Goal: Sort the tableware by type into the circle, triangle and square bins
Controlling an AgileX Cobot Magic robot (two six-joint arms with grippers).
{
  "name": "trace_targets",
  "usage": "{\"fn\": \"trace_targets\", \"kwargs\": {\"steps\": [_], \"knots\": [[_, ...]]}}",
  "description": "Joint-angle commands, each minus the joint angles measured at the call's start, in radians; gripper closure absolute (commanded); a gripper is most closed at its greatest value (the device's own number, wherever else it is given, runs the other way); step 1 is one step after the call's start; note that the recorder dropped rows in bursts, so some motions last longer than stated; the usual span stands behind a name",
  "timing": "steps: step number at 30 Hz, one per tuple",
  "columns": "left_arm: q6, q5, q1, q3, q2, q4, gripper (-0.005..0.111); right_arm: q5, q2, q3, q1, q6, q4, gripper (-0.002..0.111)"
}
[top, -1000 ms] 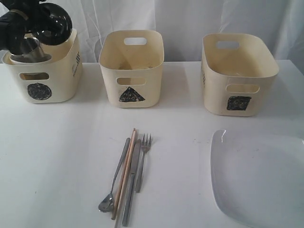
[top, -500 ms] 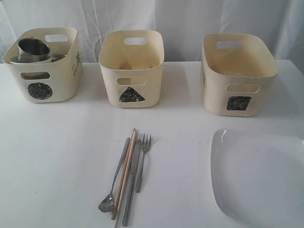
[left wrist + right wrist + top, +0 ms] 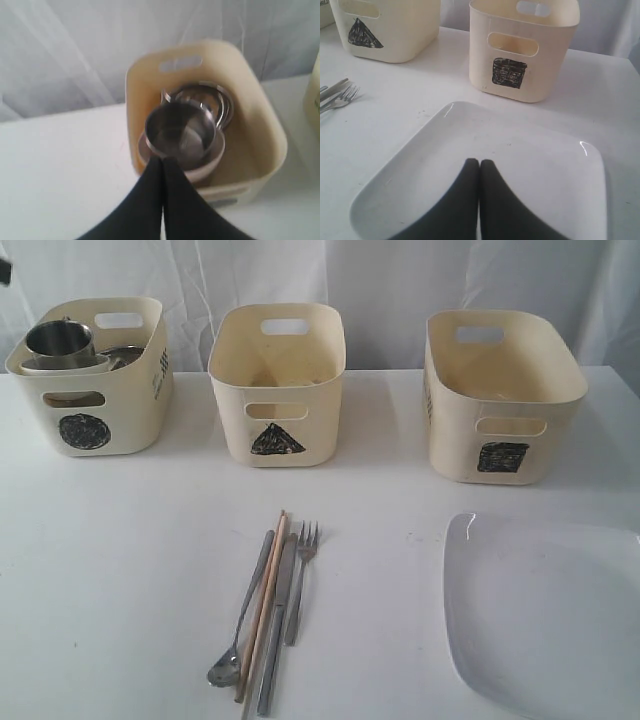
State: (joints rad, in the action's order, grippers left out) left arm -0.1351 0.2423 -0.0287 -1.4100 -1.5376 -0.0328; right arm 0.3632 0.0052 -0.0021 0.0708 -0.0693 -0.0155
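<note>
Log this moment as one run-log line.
left gripper: shut, empty | right gripper: shut, empty, above white plate | circle bin: steel mug, white bowl | table: spoon, fork, knife, chopsticks

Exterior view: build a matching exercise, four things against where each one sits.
Things:
1. mug
2. fork
3. plate
4. square bin

Places:
A. right of the triangle bin
B. in the circle bin
C. beside the knife
D. in front of the square bin

Pairs: 1-B, 2-C, 3-D, 4-A
</note>
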Motion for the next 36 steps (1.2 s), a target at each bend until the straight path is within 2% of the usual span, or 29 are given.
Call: {"fn": "trace_targets", "kwargs": {"steps": [1,3,4,7,11,16,20,21,22,23,26,29,36], "knots": [[0.083,-0.34,-0.019,0.459,0.365,-0.017,0.107,-0.013,-0.005,0.002,-0.001,0.002,0.008,0.108],[0.117,-0.452,-0.019,0.624,0.555,-0.018,0.107,-0.013,-0.005,0.002,-0.001,0.002,0.008,0.108],[0.113,-0.465,-0.019,0.68,0.639,-0.018,0.107,-0.013,-0.005,0.002,-0.001,0.002,0.008,0.108],[0.062,-0.401,-0.019,0.775,0.84,-0.018,0.107,-0.013,-0.005,0.002,-0.001,0.002,0.008,0.108],[0.046,-0.259,-0.019,0.804,1.022,-0.018,0.107,-0.013,-0.005,0.002,-0.001,0.002,0.008,0.108],[0.045,-0.139,-0.019,0.804,1.156,-0.018,0.107,-0.013,-0.005,0.002,-0.001,0.002,0.008,0.108],[0.052,0.061,-0.021,0.804,1.199,-0.008,0.107,-0.013,-0.005,0.002,-0.001,0.002,0.008,0.108],[0.074,0.181,-0.021,0.809,1.184,-0.013,0.107,-0.013,-0.005,0.002,-0.001,0.002,0.008,0.108],[0.116,0.228,-0.021,0.823,1.164,0.009,0.107,-0.013,-0.005,0.002,-0.001,0.002,0.008,0.108],[0.232,0.246,-0.021,0.876,1.125,0.05,0.107,-0.013,-0.005,0.002,-0.001,0.002,0.008,0.108],[0.325,0.125,-0.016,1.001,1.08,0.033,0.107,-0.013,-0.005,0.002,-0.001,0.002,0.008,0.108],[0.391,-0.056,-0.018,1.162,1.145,0.033,0.107,-0.013,-0.005,0.002,-0.001,0.002,0.008,0.108],[0.479,-0.048,-0.018,1.397,1.368,0.033,0.107,-0.013,-0.005,0.002,-0.001,0.002,0.008,0.108]]}}
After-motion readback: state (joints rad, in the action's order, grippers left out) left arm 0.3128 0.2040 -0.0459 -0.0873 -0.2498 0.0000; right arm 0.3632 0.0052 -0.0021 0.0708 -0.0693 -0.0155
